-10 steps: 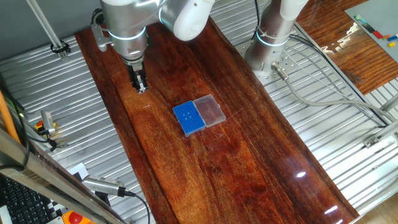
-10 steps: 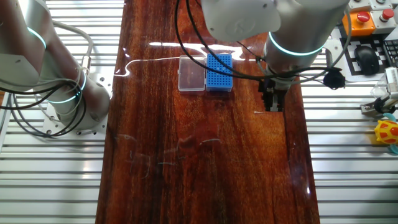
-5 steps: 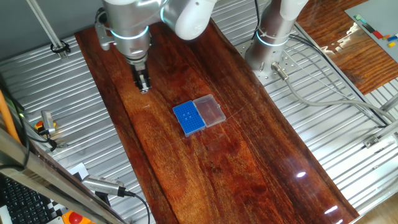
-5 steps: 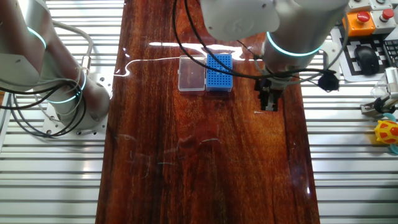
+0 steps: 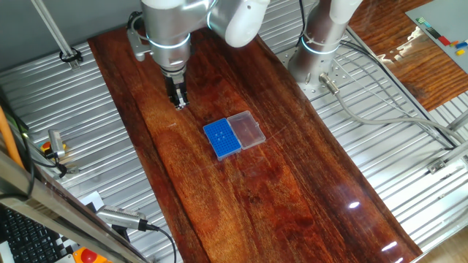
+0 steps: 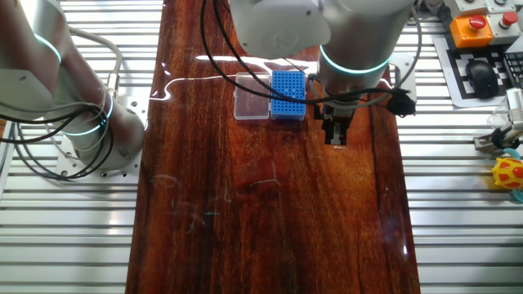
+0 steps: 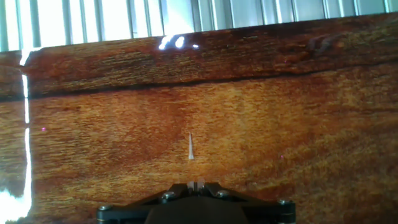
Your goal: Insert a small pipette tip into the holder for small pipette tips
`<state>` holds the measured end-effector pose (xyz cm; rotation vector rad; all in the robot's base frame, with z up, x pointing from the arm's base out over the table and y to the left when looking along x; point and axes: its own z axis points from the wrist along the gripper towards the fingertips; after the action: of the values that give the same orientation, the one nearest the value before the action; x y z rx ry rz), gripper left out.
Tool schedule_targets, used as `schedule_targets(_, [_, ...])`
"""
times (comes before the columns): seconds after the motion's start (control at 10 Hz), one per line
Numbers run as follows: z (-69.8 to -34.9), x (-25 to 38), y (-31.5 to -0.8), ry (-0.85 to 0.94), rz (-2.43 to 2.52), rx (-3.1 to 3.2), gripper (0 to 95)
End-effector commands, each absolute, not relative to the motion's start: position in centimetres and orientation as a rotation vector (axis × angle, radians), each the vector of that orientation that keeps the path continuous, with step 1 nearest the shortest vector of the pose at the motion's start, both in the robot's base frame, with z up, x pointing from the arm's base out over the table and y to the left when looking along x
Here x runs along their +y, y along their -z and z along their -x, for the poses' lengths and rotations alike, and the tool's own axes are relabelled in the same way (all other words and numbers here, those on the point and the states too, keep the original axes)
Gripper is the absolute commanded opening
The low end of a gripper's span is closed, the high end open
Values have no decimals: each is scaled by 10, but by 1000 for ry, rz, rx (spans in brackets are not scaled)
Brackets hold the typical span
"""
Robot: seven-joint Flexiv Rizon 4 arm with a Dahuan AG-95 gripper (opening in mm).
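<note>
The holder for small pipette tips (image 5: 221, 139) is a small bright-blue rack on the dark wooden table, also in the other fixed view (image 6: 288, 95). My gripper (image 5: 180, 104) hangs over the table to the far left of the rack, a short way from it; in the other fixed view (image 6: 334, 140) it is just right of and below the rack. In the hand view the gripper (image 7: 196, 183) is shut and empty, and a small pale pipette tip (image 7: 191, 148) lies just beyond the fingers on bare wood. The holder is out of the hand view.
A clear plastic lid (image 5: 246, 130) lies joined to the rack's side, also in the other fixed view (image 6: 252, 96). A second robot base (image 5: 318, 51) stands at the table's far edge. Ribbed metal surfaces flank the wooden board (image 5: 241, 212).
My gripper has moved sideways across the table toward the blue rack, staying shut and at about the same height.
</note>
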<state>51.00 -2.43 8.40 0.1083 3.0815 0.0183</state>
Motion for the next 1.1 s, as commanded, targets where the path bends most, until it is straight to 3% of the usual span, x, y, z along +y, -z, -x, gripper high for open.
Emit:
schedule_targets(0.1, [-509,-24,-85,-19,-72,3079,0])
schedule_targets(0.4, [-509,-24,-85,-17,-77,3080,0])
schedule_targets(0.5, [-510,-25,-83,-20,-82,3079,190])
schedule_targets(1.1, [-523,-36,-48,-40,-68,3076,190])
